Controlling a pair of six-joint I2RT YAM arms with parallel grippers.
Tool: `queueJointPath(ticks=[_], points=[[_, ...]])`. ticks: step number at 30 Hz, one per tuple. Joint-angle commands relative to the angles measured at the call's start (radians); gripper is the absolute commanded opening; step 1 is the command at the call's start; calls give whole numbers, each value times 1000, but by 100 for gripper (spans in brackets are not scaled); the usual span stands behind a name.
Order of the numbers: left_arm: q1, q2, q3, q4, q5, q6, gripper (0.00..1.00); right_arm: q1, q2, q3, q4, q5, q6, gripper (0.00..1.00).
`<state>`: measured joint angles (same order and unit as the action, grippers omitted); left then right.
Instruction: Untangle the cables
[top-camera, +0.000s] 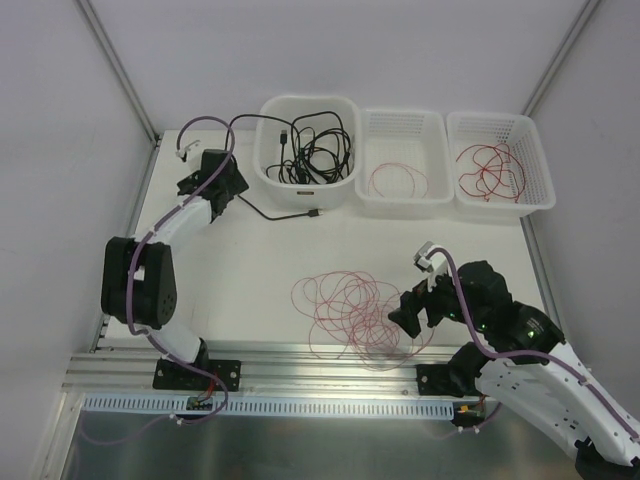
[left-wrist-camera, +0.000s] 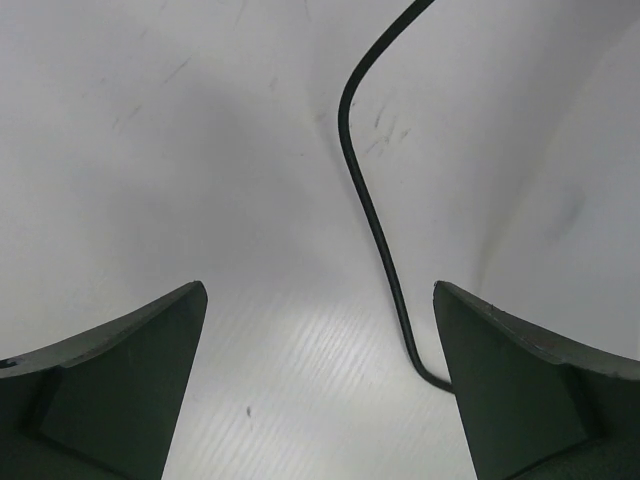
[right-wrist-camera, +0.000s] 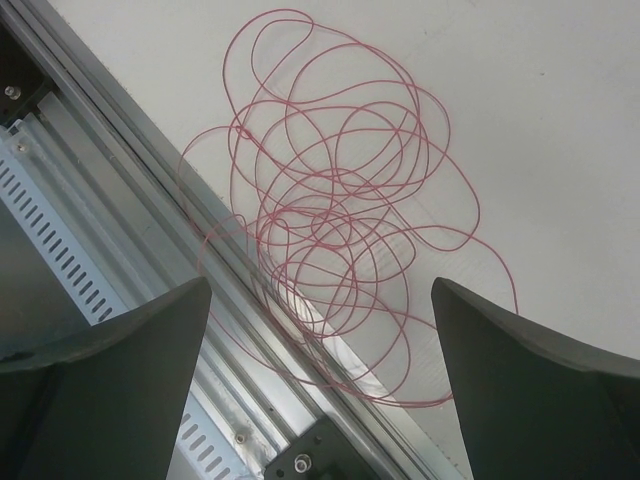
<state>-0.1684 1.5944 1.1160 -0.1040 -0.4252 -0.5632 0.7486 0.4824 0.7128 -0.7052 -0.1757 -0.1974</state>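
Both released: left gripper (left-wrist-camera: 318, 290) beside black cable (left-wrist-camera: 372, 215), right gripper (right-wrist-camera: 320, 285) above red wires (right-wrist-camera: 340, 200) overlapping the table edge (top-camera: 250, 344).

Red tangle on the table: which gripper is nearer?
Right. The right gripper is at the right edge of the tangle; the left gripper is far back-left, beside the black-cable bin.

Bright, even light from above washes the white table (top-camera: 260, 250) pale; shadows are soft and faint. The metal rail (top-camera: 320, 352) glares. In both wrist views the near fingers (left-wrist-camera: 110, 390) look dark, slightly blurred.
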Motion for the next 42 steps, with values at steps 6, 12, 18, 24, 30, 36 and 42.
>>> queueJointPath(ticks=[6, 12, 18, 24, 30, 36, 42], points=[[23, 289, 227, 18, 9, -153, 96, 3, -7, 47, -7, 25, -16, 97], [29, 401, 298, 12, 0, -161, 86, 3, 4, 51, -13, 25, -31, 97], [41, 450, 312, -48, 11, -202, 56, 5, 4, 54, -14, 25, -36, 97], [43, 470, 355, -120, 12, -193, 38, 5, -8, 54, -16, 28, -37, 97], [52, 472, 343, -149, 46, -198, 15, 3, -25, 53, -14, 28, -36, 97], [64, 451, 295, -154, 66, -187, 0, 3, -45, 56, -14, 25, -31, 97], [58, 311, 294, -152, -7, -70, 0, 5, -64, 65, -17, 15, -19, 97]])
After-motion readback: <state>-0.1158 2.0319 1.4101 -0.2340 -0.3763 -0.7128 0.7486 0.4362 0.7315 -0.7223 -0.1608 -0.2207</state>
